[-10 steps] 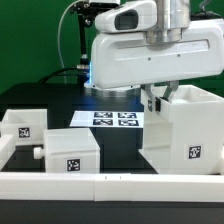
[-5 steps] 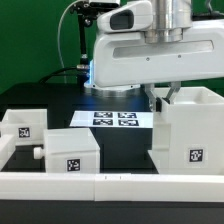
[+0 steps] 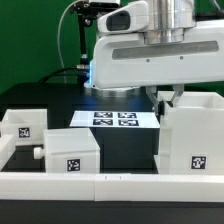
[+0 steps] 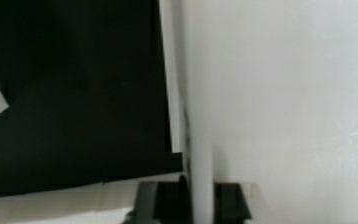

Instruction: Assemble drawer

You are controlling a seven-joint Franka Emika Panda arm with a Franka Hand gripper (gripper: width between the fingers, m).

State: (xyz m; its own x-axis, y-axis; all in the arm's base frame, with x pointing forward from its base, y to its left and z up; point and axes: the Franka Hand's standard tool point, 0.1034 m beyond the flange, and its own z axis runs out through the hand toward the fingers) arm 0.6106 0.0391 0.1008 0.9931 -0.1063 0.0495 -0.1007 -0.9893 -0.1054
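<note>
We see the tall drawer casing (image 3: 195,135) standing upright on the black table (image 3: 125,150), its tagged face turned toward the exterior camera. The claw (image 3: 167,98) comes down from above onto the top edge of the casing wall that faces the trays. One finger sits on each side of that wall, closed in on it. In the wrist view the same wall (image 4: 274,100) runs as a blurred white band between the two dark fingers (image 4: 158,203) of the claw (image 4: 194,200), with the table (image 4: 78,110) beside it.

Well apart from the casing, toward the exterior view's left, a shallow tray (image 3: 72,155) rests on the table with its small knob (image 3: 38,152) pointing away from the casing. A second tray (image 3: 24,124) lies farther from the casing, behind the first.

The marker board (image 3: 113,118) lies flat behind the trays, near the casing's far corner. A low white rail (image 3: 100,186) runs along the table edge in front of the casing.
</note>
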